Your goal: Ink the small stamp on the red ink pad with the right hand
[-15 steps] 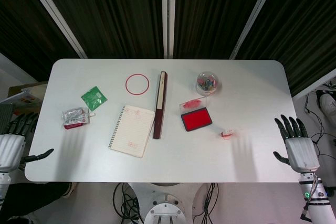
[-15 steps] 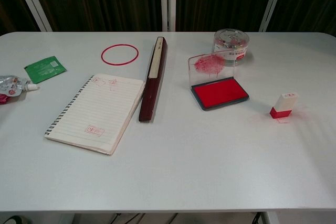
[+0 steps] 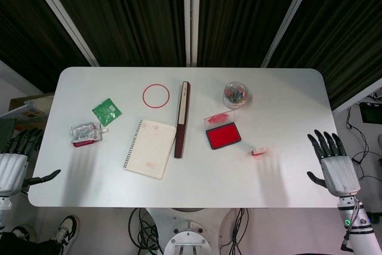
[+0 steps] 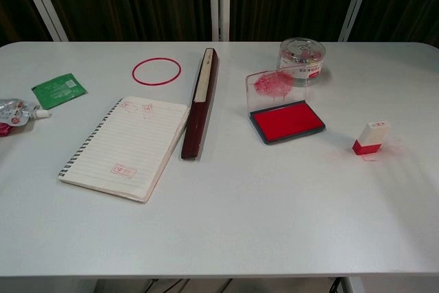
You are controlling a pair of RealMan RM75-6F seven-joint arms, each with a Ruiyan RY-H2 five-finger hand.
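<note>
White table (image 3: pixel 286 106): only the head view shows right hand (image 3: pixel 334 165), fingers (image 3: pixel 325 142) spread.

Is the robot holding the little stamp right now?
No, the small stamp stands alone on the table, and the right hand is open off the table's edge, holding nothing.

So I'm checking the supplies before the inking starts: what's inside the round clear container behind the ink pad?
Through the clear container small multicoloured items show, probably pins or clips; they are too small to identify. Its lid is on. The label on its wall hides part of the contents.
</note>
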